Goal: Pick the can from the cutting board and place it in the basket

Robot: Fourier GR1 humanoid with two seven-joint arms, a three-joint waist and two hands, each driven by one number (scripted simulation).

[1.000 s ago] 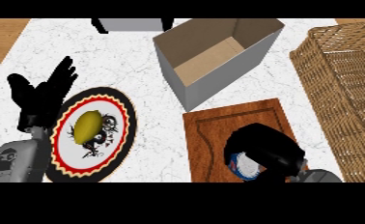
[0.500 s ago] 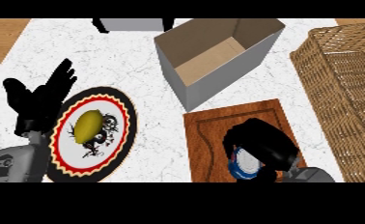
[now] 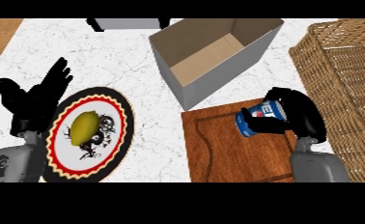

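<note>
Over the board's [image 3: 221,150] right side, we find the right hand [image 3: 303,117] curled round the tilted can [image 3: 258,118], so transport is in hand; next we judge it must travel right and release over the basket [image 3: 335,78].

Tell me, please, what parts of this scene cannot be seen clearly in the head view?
- Can: partly covered by the right robot hand; its label cannot be read whole.
- Basket: cut off by the right edge; its inside is only partly visible.
- Cutting board: its lower end is cut off.
- Grey object at the top: only its lower part shows.
- Left robot hand: rests open beside the plate.
</note>
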